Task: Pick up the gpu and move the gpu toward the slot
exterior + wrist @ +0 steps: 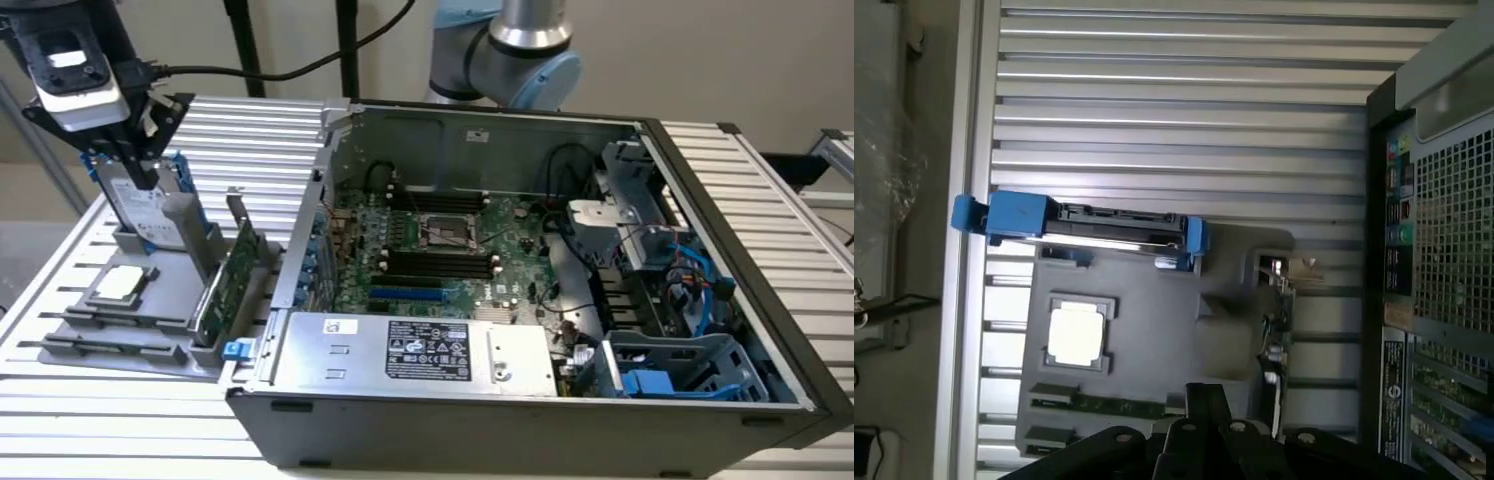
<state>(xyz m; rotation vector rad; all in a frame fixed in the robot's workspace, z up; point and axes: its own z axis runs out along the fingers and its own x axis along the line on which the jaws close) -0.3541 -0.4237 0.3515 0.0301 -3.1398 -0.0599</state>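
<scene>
Shows gripper [131, 168] at 10 o'clock from thin green gpu [242, 262], edgewise in grey holder [80, 328], silver bracket at one end. Jaws are closed. White label [429, 350] print seemingly unreadable.

And here's the table [267, 130], ribbed silver slats running right across its top. Sitting square on it is the big open computer case [534, 425], filling the middle and reaching almost to the near edge. Just beside the case, a flat grey parts holder [171, 290] lies on the slats, close to the table edge on the exterior view's left.
</scene>
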